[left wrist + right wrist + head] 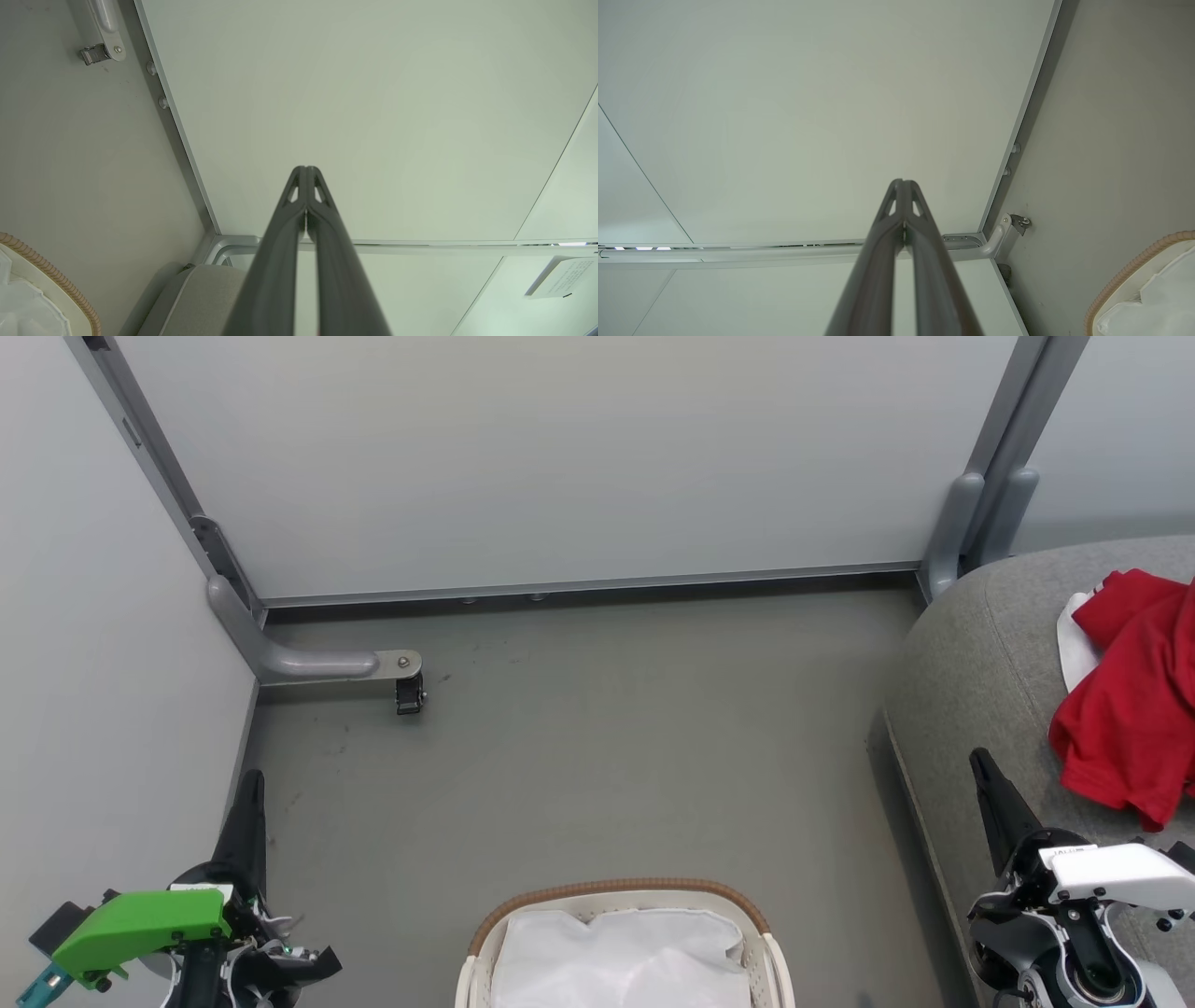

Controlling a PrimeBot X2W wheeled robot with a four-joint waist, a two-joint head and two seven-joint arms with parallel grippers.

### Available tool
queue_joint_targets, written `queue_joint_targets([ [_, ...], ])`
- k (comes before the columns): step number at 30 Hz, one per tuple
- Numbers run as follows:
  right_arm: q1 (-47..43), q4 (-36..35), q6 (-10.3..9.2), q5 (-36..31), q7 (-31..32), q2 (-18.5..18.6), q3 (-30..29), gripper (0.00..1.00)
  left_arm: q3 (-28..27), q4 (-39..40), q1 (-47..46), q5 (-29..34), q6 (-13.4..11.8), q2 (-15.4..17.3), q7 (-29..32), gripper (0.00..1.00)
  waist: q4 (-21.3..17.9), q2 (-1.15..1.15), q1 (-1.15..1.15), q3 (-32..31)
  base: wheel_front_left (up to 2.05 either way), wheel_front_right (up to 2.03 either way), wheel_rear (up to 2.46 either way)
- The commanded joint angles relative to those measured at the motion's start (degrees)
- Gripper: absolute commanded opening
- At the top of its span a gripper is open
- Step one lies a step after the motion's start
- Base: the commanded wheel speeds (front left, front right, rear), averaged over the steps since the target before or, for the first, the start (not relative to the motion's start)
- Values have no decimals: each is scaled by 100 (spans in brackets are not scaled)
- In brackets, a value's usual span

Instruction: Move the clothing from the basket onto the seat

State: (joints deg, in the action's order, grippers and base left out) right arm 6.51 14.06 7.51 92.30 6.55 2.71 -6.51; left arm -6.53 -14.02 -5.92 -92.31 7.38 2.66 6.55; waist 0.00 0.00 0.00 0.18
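Observation:
Red clothing (pixel 1125 709) lies in a heap on the grey seat (pixel 980 644) at the right edge of the head view, a strip of white fabric showing at its left side. The cream basket (pixel 624 896) with a brown woven rim stands at the bottom centre, and a white cloth liner (pixel 621 957) lies inside it. My left gripper (pixel 252 782) is at the lower left, shut and holding nothing, well left of the basket. Over the seat's front edge at the lower right, my right gripper (pixel 978 758) is shut too, with nothing in it. Each wrist view shows its fingers (pixel 306 170) (pixel 902 182) pressed together.
Pale partition walls (pixel 560 467) close the back and left of the grey floor (pixel 607 737). A grey metal foot with a small black caster (pixel 409 694) juts onto the floor from the back left corner. Two grey posts (pixel 980 523) stand at the back right beside the seat.

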Motion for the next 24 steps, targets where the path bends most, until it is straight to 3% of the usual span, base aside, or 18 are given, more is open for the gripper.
queue_joint_targets([
  [1, -58, -22, -4, 22, 17, 33, -11, 0, -9, 10, -62, -19, 20, 40, 16, 0, 0, 0, 0, 0, 0, 0, 0],
  [24, -59, -21, -4, 22, 17, 33, -10, 0, -9, 11, -62, -20, 21, 40, 16, 0, 0, 0, 0, 0, 0, 0, 0],
])
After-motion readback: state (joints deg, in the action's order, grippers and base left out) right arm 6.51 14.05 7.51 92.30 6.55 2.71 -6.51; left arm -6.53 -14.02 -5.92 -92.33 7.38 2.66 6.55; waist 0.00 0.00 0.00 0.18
